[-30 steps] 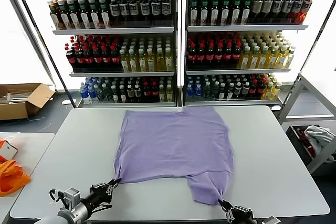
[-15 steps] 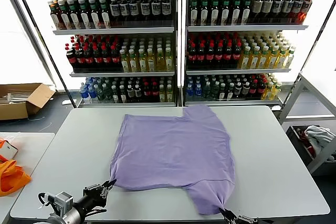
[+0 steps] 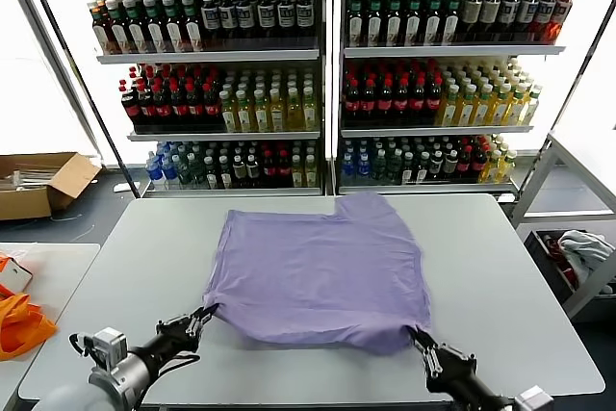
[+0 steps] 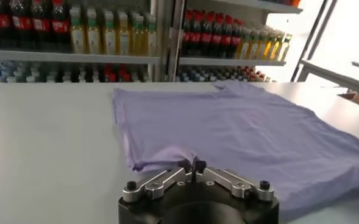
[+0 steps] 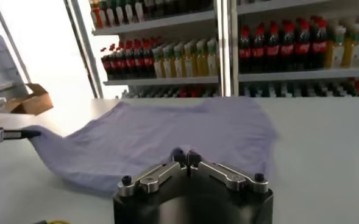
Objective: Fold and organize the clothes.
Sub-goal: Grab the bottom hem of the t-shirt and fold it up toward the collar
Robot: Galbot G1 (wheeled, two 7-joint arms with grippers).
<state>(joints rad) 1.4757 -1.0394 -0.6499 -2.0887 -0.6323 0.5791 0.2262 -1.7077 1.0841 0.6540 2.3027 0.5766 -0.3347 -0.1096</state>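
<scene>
The lavender T-shirt (image 3: 318,267) lies spread on the grey table (image 3: 500,267), its near hem lifted a little and rolled under. My left gripper (image 3: 203,316) is shut on the shirt's near left corner, seen pinched between the fingertips in the left wrist view (image 4: 192,165). My right gripper (image 3: 421,338) is shut on the near right corner, with the cloth (image 5: 167,134) running away from its fingertips (image 5: 186,157). No print or label shows on the upper side. The far sleeve (image 3: 361,204) lies at the back edge.
Shelves of bottles (image 3: 318,93) stand behind the table. An orange cloth (image 3: 19,324) lies on a side table at the left, a cardboard box (image 3: 38,185) on the floor beyond it, and a clothes pile (image 3: 582,252) in a rack at the right.
Both grippers have carried the near corners forward and up from the table's front edge. The near right flap has been lifted up and forward off the table, so the shirt looks shorter.
</scene>
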